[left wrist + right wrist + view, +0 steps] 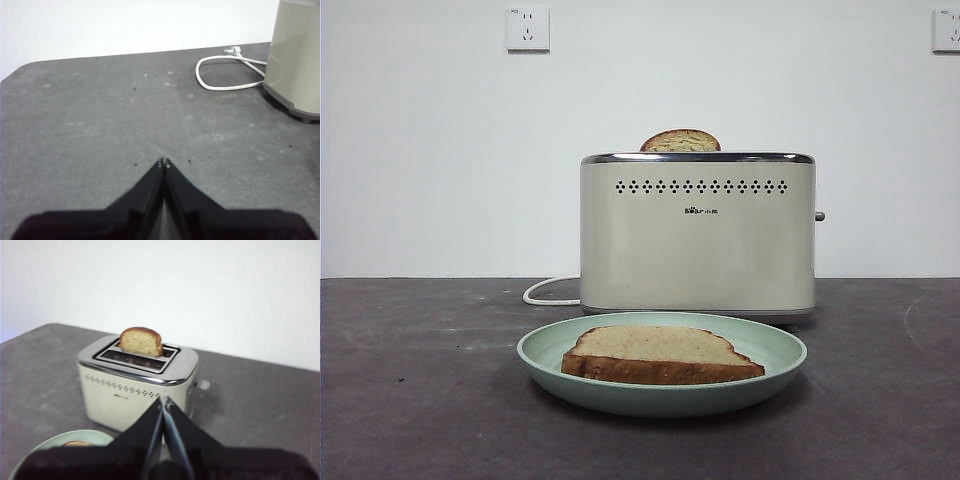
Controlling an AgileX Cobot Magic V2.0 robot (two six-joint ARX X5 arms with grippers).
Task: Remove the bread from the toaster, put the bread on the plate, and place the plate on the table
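The bread (pixel 658 354) lies flat on the pale green plate (pixel 775 345), which rests on the dark grey table (pixel 410 390) in front of the cream toaster (pixel 698 240). A second slice with a domed top (pixel 680 141) stands in the toaster's far slot, also seen in the right wrist view (pixel 141 341). My right gripper (pixel 164 401) is shut and empty, raised above and in front of the toaster (pixel 135 390); the plate's edge (pixel 50 442) and a bit of the bread (pixel 76 443) show beside it. My left gripper (pixel 163 162) is shut and empty over bare table, to the toaster's side (pixel 295 55).
The toaster's white cord (pixel 220 75) loops on the table beside it, also visible in the front view (pixel 548 290). Its lever knob (pixel 819 216) sticks out on the right side. Two wall sockets (pixel 528 29) sit high on the white wall behind.
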